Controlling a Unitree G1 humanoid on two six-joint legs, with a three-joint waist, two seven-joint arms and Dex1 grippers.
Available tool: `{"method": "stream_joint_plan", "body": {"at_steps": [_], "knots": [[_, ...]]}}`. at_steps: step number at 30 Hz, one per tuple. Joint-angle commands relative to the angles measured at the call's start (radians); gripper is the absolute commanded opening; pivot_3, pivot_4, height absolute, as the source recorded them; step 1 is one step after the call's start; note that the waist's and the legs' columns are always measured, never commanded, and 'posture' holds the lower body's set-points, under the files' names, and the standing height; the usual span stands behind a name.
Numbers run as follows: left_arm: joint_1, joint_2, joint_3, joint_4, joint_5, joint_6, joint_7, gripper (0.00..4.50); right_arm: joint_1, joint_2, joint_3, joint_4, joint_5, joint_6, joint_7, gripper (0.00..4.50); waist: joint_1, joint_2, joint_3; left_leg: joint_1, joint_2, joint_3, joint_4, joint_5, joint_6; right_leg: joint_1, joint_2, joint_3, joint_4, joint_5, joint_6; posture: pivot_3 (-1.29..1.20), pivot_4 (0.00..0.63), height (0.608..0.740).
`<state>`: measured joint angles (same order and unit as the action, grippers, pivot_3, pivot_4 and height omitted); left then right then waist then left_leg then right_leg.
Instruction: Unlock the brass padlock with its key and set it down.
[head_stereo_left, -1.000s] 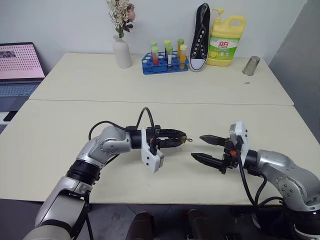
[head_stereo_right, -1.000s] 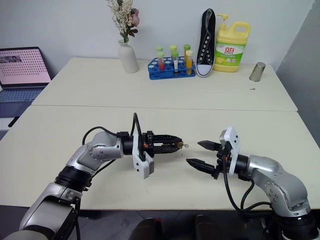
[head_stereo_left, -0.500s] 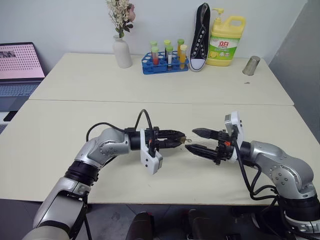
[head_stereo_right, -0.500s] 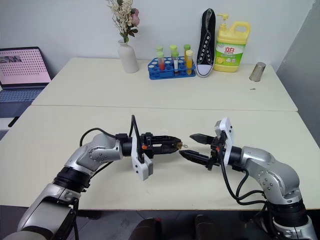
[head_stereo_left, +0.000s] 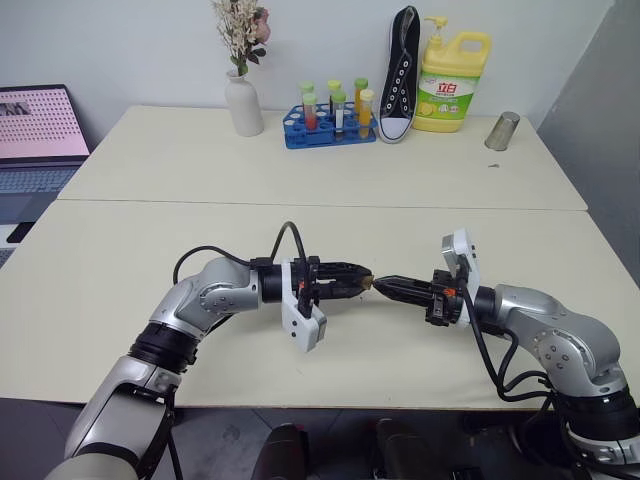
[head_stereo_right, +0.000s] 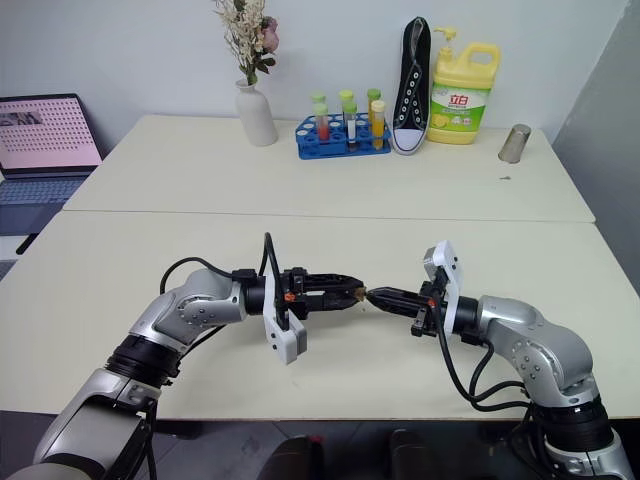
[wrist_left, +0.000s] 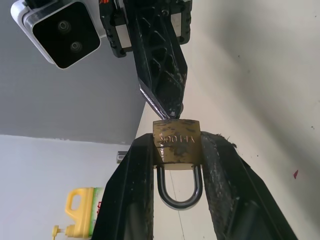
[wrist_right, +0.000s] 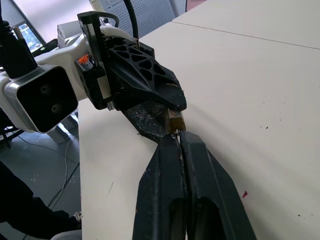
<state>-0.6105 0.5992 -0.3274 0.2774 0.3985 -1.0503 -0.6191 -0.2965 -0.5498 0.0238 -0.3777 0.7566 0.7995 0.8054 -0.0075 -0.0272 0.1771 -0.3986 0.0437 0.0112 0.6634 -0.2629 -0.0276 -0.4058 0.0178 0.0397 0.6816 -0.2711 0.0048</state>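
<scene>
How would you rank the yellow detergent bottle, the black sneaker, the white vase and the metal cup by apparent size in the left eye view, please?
1. Black sneaker, tallest, leaning against the wall.
2. Yellow detergent bottle, shorter but wider; close to the sneaker in area, so this order is unsure.
3. White vase, flowers not counted.
4. Metal cup, clearly smallest.

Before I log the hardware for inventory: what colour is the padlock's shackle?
Silvery grey; the brass padlock shows it best in the left wrist view.
</scene>
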Motion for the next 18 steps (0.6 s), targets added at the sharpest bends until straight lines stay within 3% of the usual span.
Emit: {"method": "stream_joint_plan", "body": {"at_steps": [1,8,18], "knots": [[0.001,0.006,0.004,-0.034,-0.006,0.008,0.022,0.97,-0.027,-0.011,-0.008,-0.014,0.014,-0.001,0.021,0.0,0.0,0.0,0.0,0.0,0.0,0.0,0.0,0.0,0.0,0.0,0.0,0.0,0.0,0.0,0.0,0.0,0.15,0.74],[0.009,0.008,-0.001,-0.039,0.022,-0.006,0.041,0.97,-0.075,-0.023,-0.017,0.019,0.056,0.075,0.035,0.0,0.0,0.0,0.0,0.0,0.0,0.0,0.0,0.0,0.0,0.0,0.0,0.0,0.0,0.0,0.0,0.0,0.15,0.74],[-0.007,0.014,-0.002,-0.003,0.127,-0.069,0.128,0.97,-0.285,-0.024,-0.089,0.228,0.244,0.447,-0.026,0.0,0.002,0.0,0.0,0.0,0.001,0.0,0.0,0.0,0.0,0.0,-0.001,-0.001,0.0,0.0,0.0,0.0,0.15,0.74]]}}
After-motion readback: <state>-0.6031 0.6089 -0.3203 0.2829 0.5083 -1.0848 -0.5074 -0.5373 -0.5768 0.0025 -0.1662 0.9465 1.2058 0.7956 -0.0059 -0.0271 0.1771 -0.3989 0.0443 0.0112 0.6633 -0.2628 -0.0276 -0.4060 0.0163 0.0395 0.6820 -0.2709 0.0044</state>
